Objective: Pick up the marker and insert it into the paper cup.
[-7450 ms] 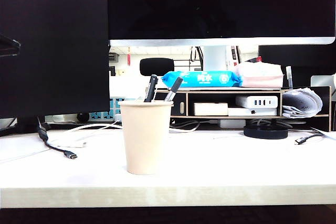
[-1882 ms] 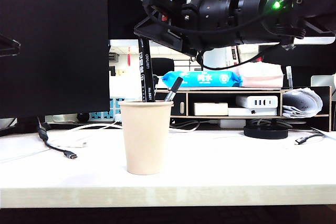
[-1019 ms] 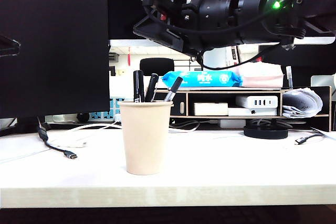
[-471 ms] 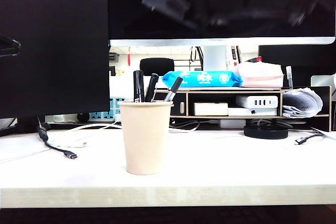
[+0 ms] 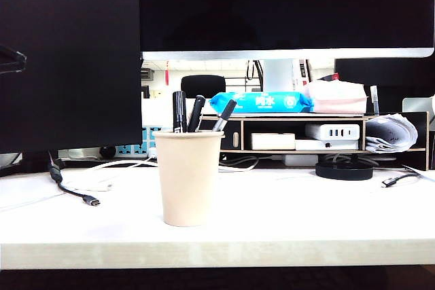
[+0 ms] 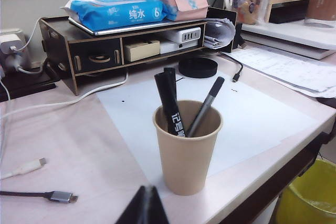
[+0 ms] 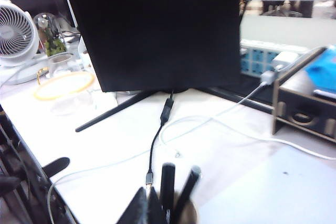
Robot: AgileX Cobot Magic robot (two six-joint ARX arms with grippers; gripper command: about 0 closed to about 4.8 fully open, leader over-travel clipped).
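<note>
Marker (image 6: 170, 104) upright inside paper cup (image 6: 186, 153) on counter (image 5: 306, 215), beside two thinner pens. Right gripper (image 7: 148, 206) above the cup, jaws pressed together, holding nothing; left gripper (image 6: 145, 209) near the cup, likewise pinched shut. Retreat best goes straight up, clear of the rim, so the cup isn't tipped

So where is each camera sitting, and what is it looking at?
Exterior view: low at the table's front edge, facing the paper cup and the monitors; only a dark arm blur shows at the top.
Left wrist view: above the table's corner, looking down at the cup, the marker inside; the shut left pincer tips show.
Right wrist view: above the cup, facing a monitor; the shut right pincer tips show.
Shared: all three see the marker in the cup.
</note>
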